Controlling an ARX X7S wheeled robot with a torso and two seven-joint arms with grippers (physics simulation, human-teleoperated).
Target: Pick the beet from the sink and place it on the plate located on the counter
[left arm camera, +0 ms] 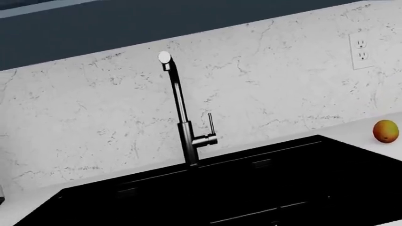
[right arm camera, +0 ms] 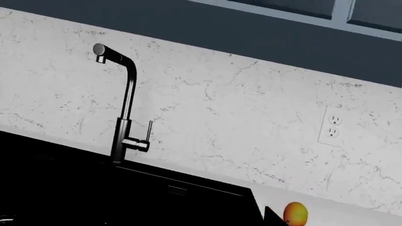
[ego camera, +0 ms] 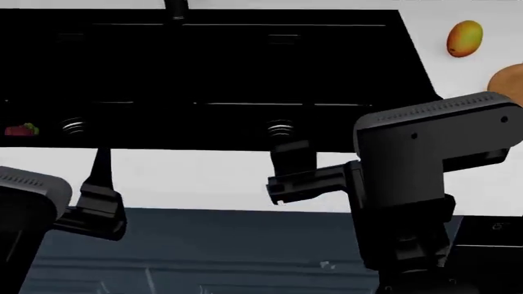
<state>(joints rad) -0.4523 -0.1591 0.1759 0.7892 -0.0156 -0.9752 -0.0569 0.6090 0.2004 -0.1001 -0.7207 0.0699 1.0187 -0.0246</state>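
Note:
The beet lies at the far left of the black sink, next to a round drain; only its red body and a bit of green show. The wooden plate peeks in at the right edge on the white counter. My left gripper hangs over the sink's front edge, right of the beet and apart from it. My right gripper is over the front edge near the second drain. I cannot make out how either pair of jaws stands. Neither wrist view shows the beet or the plate.
A yellow-orange mango lies on the counter right of the sink, behind the plate; it also shows in the left wrist view and the right wrist view. A black faucet stands behind the sink. A wall outlet is on the marble backsplash.

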